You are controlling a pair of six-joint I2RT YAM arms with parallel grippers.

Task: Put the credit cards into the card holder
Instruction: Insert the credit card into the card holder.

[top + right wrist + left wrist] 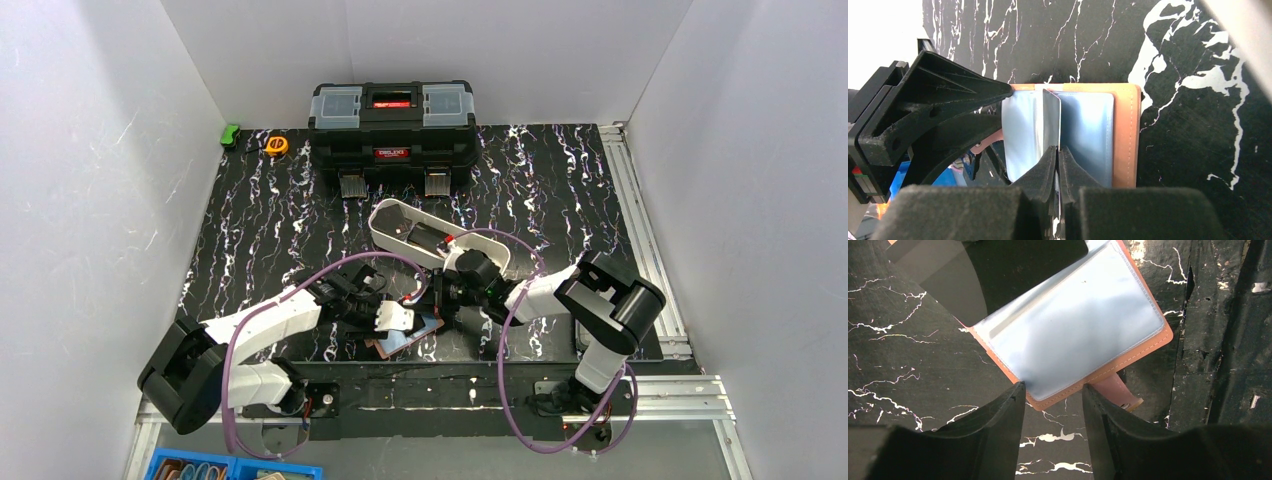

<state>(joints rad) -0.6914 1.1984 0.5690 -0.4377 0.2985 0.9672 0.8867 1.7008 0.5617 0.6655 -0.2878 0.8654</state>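
Black white-veined tabletop lies under both my arms, with white walls around. One card holder lies open and flat near its front edge, its clear sleeves facing up. My right pincer is pressed together on one thin dark card standing on edge over the holder's middle. Its long edge runs straight ahead from my fingertips, so I judge the coming move is a push along that line. My left pincer is spread and empty, just at the holder's corner by the one snap tab. I see no other card.
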